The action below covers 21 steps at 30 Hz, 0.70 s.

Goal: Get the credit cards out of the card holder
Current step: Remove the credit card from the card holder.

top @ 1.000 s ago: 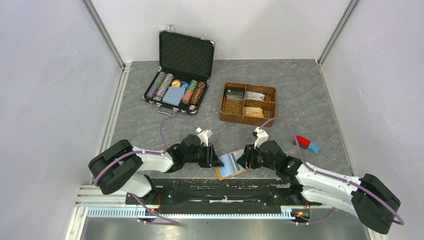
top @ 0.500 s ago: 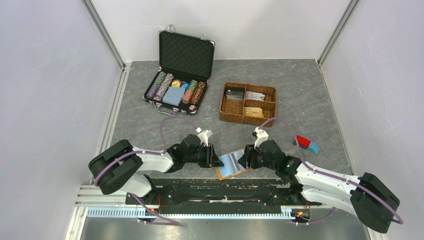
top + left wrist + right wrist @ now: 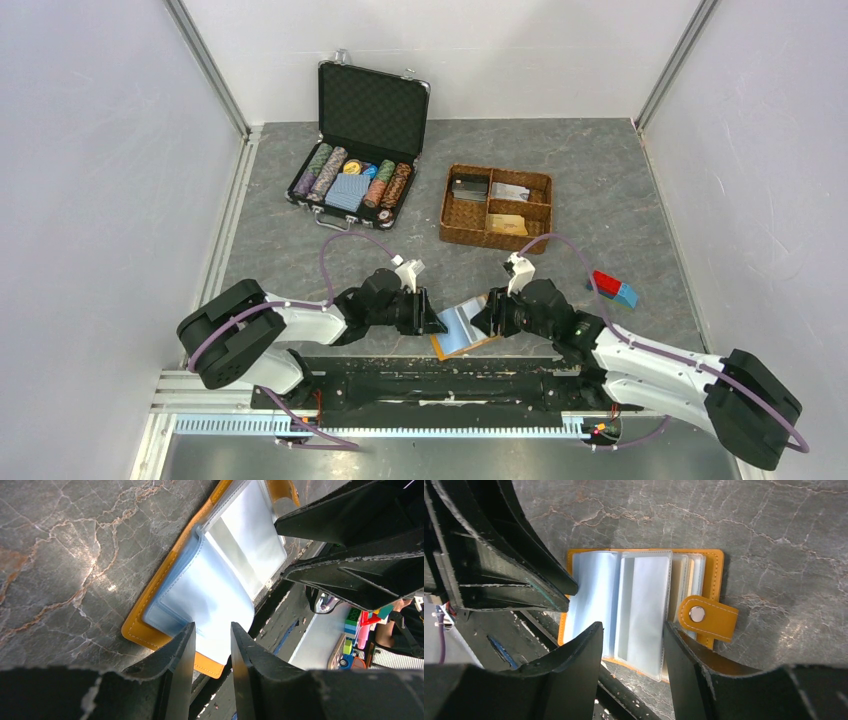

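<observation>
From above, my left claw [image 3: 437, 325] and right claw [image 3: 482, 318] face each other over the card holder [image 3: 462, 335]. It lies open at the near edge of the table [image 3: 600, 180], and the jaws are too small to read there.

My left wrist shows that claw's fingers [image 3: 182, 655] apart, gripping nothing, with a pale blue sleeve [image 3: 210, 595] bulging up toward the gap.

My right wrist shows its fingers [image 3: 584, 650] wider apart above the sleeves. It also shows the snap tab [image 3: 706, 616], lost from above, lying across the orange cover's edge.
</observation>
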Available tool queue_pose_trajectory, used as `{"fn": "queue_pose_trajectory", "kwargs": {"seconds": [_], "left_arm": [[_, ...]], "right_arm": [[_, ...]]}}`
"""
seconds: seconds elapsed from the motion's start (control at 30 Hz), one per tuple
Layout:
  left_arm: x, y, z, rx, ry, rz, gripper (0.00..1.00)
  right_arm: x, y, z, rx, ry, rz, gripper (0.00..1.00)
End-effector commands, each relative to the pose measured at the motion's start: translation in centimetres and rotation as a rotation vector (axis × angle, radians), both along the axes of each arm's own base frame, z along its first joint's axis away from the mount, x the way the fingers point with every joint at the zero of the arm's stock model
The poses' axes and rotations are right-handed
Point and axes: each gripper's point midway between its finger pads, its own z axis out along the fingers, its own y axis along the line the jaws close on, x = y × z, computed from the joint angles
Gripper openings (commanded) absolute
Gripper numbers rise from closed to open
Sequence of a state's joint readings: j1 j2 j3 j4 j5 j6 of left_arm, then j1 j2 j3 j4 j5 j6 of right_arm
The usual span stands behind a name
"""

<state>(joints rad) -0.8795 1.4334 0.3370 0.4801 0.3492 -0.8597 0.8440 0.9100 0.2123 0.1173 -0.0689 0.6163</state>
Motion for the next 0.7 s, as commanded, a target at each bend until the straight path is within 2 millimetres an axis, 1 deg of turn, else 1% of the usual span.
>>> {"fn": "queue_pose_trajectory", "kwargs": {"seconds": [0.0,0.2,0.3,0.43,0.53,0.67], "left_arm": [[0.0,0.2,-0.2,0.008,-0.016,-0.001,0.39],[0.1,0.2,0.0,0.011,-0.021,-0.001,0.39],[0.1,0.2,0.1,0.011,-0.022,-0.002,0.40],[0.1,0.2,0.4,0.007,-0.024,-0.003,0.40],[0.2,0.1,1.1,-0.002,-0.031,-0.002,0.41],[0.4,0.1,2.7,-0.016,-0.041,0.022,0.46]], "right_arm": [[0.1,1.4,2.4,0.097,-0.055,0.048,0.50],[0.2,1.7,3.7,0.121,-0.093,0.067,0.50],[-0.2,2.2,3.9,0.130,-0.088,0.103,0.48],[-0.9,3.1,4.4,0.184,-0.083,0.155,0.47],[-1.6,3.8,4.9,0.228,-0.072,0.202,0.47],[-2.0,4.4,5.0,0.261,-0.064,0.234,0.47]]}}
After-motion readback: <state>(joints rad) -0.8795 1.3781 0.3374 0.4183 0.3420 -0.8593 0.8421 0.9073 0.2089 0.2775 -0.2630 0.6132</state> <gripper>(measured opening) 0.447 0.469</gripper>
